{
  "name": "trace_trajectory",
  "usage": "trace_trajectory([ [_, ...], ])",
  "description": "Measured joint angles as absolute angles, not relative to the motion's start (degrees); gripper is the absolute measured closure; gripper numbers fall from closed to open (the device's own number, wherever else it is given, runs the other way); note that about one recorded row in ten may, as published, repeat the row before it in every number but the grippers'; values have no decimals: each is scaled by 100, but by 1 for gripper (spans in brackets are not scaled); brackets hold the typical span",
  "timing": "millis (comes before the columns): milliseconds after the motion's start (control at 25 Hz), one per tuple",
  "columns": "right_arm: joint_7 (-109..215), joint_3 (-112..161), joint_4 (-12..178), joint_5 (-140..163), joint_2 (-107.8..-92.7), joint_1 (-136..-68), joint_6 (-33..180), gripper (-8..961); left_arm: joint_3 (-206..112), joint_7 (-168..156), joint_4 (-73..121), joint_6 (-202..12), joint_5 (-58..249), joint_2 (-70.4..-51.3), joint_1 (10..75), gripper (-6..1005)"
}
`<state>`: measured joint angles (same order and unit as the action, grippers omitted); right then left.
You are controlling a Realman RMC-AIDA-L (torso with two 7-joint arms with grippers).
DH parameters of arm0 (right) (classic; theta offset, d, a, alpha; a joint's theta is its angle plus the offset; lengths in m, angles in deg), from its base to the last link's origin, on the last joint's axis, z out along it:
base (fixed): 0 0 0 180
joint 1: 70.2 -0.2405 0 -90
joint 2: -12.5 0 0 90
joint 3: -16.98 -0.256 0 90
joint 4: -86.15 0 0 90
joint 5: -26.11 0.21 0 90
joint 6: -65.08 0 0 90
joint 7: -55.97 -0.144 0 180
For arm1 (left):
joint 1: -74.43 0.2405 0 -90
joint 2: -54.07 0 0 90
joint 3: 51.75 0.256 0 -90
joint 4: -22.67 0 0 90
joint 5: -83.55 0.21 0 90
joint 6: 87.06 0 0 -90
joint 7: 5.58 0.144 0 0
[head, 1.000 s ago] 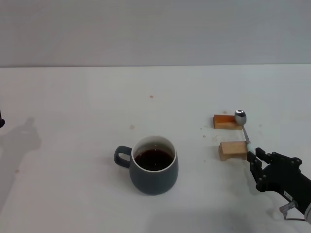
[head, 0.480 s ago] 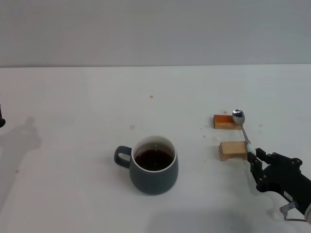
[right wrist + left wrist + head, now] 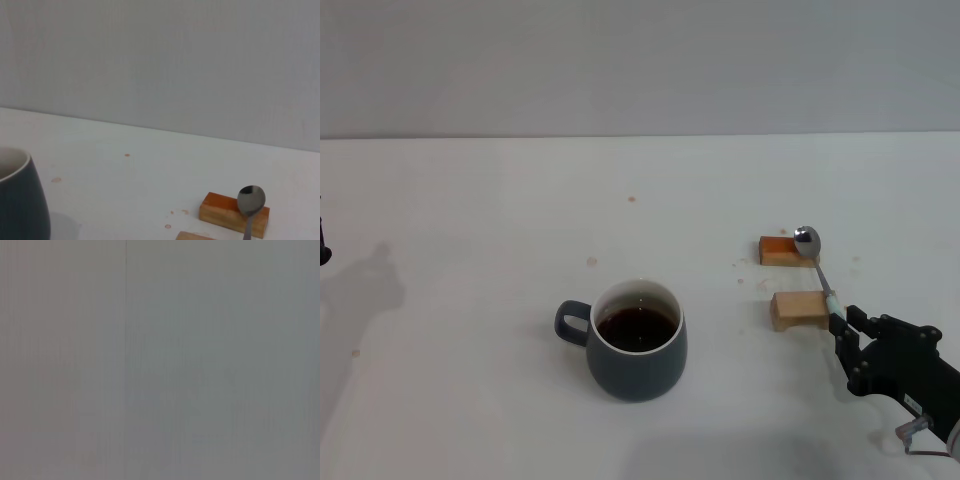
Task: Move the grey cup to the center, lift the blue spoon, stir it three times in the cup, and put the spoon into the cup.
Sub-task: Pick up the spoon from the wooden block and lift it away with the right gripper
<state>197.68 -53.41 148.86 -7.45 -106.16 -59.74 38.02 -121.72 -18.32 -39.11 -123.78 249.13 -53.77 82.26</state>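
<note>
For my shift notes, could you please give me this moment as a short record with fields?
cup: grey cup near the table's middle, upright, dark liquid inside, handle toward the robot's left
spoon: blue spoon bridging two wooden blocks, bowl over the far block, handle end at the right gripper
right gripper: right gripper low at the near right, fingers around the spoon handle
left gripper: not in view
table: white table, a few small brown spots

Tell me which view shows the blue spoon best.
The head view: the blue spoon shows its bowl, neck and a bit of pale handle running into the right gripper, across two wooden blocks. The right wrist view shows only bowl and neck. The left wrist view shows none.
</note>
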Motion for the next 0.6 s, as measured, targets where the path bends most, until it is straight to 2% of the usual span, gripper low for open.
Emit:
trace_trajectory([
  [600,19719,-5318,14873,-809,-10608,-6036,3805,750,-12181,-1832,-3940,-12380,24913,-5371,8225,1002],
])
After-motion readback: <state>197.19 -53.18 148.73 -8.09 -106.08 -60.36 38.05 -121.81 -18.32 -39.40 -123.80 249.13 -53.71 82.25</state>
